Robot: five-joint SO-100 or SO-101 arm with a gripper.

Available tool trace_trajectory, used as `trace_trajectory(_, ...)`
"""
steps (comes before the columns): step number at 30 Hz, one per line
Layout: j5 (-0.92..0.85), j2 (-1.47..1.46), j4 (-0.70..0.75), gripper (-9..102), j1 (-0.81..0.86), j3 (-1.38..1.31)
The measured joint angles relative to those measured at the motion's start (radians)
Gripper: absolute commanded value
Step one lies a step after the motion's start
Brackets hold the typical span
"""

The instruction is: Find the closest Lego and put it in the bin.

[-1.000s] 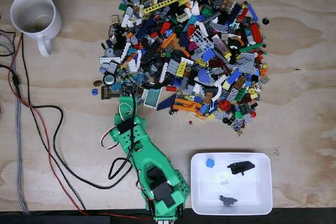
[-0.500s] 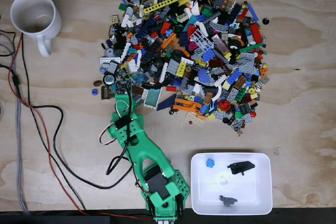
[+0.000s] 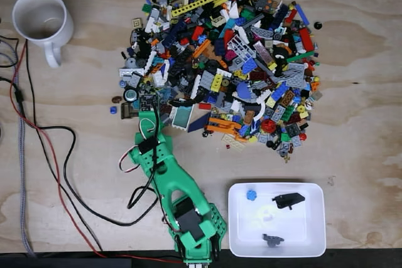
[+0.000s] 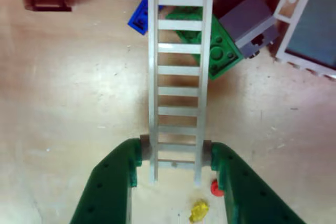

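- In the wrist view the grey ladder piece (image 4: 178,72) runs up from between the green gripper (image 4: 176,153) fingers and is cut off by the top edge
- Ahead of the gripper to the right, a window-frame piece (image 4: 310,24) is cropped by the right edge
- In the fixed view the gripper (image 3: 149,102) tips are hidden beneath the arm; the ladder is too small to pick out

A white mug (image 3: 41,20) stands at ten o'clock on the plywood worktop (image 3: 364,111); cables (image 3: 38,149) trail down the nine o'clock edge.
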Motion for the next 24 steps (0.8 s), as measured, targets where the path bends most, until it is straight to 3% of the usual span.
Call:
trace_trajectory(9,-0.04,0.138,0.138,0,0.034,-0.043)
trace_trajectory(16,-0.137,0.227,0.095,0,0.227,-0.043)
trace_trajectory(20,-0.146,0.227,0.038,0,0.515,-0.046)
trace_trajectory(24,-0.121,0.233,0.103,0,0.854,-0.117)
